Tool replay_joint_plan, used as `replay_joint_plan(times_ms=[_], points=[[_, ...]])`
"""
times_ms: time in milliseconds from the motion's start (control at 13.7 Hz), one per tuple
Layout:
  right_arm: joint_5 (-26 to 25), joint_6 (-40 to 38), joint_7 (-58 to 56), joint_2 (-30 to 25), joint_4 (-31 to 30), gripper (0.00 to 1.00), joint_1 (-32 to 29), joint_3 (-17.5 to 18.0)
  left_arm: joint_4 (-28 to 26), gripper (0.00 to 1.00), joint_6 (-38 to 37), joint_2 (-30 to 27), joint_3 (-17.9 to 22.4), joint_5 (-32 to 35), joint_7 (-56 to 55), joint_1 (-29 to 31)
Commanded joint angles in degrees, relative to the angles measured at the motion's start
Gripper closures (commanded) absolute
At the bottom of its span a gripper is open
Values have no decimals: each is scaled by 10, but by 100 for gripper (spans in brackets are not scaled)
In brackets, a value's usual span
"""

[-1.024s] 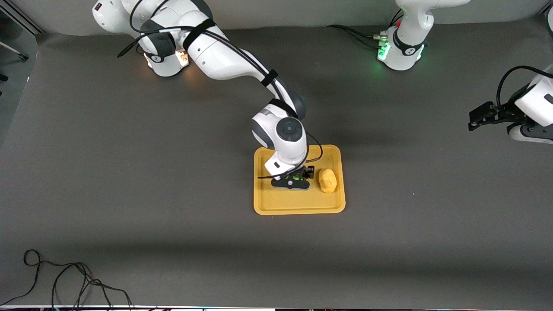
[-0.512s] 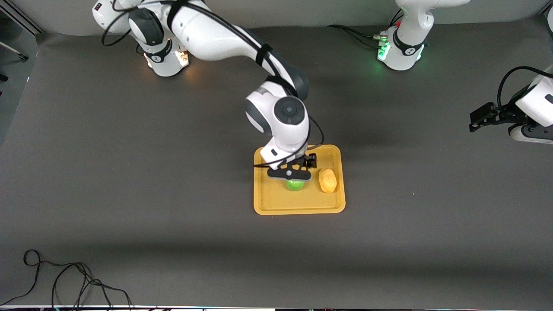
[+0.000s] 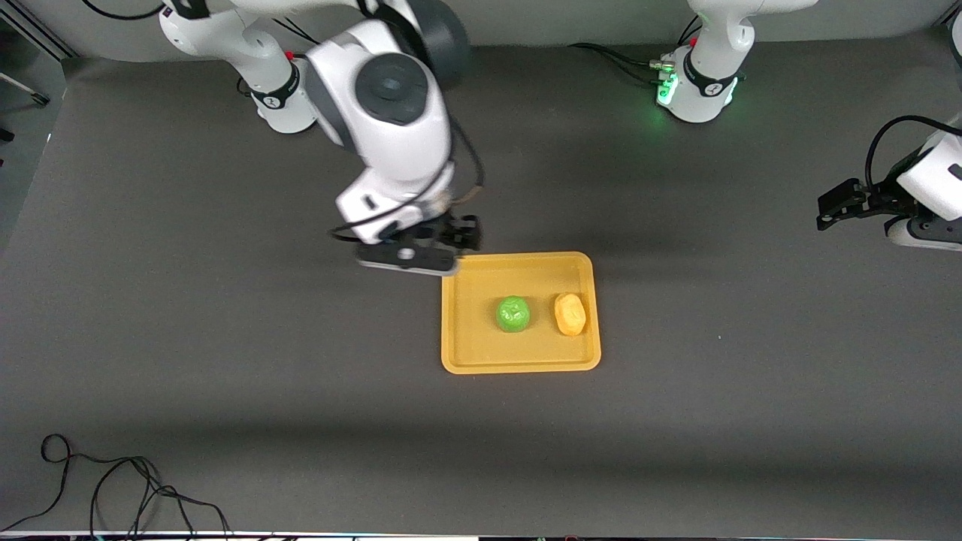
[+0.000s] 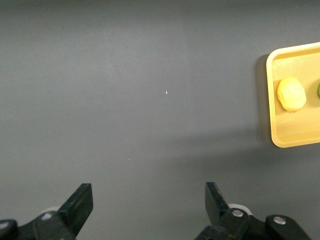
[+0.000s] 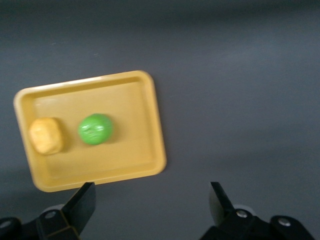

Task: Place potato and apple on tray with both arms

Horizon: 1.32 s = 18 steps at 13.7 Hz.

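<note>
The yellow-orange tray (image 3: 481, 347) lies mid-table. The green apple (image 3: 513, 313) sits on it, with the potato (image 3: 570, 313) beside it toward the left arm's end. My right gripper (image 3: 407, 258) is open and empty, raised over the table just off the tray's corner toward the right arm's end. The right wrist view shows its open gripper (image 5: 151, 192) with the tray (image 5: 140, 100), apple (image 5: 95, 129) and potato (image 5: 46, 135) below. My left gripper (image 3: 829, 212) waits, open and empty, at the left arm's end of the table. The left wrist view shows the left gripper (image 4: 148, 192), the tray (image 4: 295, 135) and the potato (image 4: 291, 95).
The two arm bases (image 3: 285, 105) (image 3: 695, 90) stand along the table's edge farthest from the front camera. A loose black cable (image 3: 113, 488) lies at the corner nearest the front camera, at the right arm's end.
My right gripper let go of the apple on the tray, then rose and drew back toward the right arm's end. The left arm has not moved.
</note>
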Motion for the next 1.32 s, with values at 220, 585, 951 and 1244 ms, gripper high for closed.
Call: replay_joint_plan(times_ms=[220,585,951,1244], points=[[-17,5,-162,-212,-222,0,-13,-79,-5,0,7,-9,-3,8,-7,-4],[-17,5,-317,-293,-289,0,-208,-4,-6,0,9,-9,-4,8,-8,-4],[-34,4,-425,-323,-308,0,-472,165,-6,1,11,-9,-4,8,-8,-4],[-35,7,-455,-317,-306,0,-485,146,-6,4,19,-8,-4,8,-7,-4]])
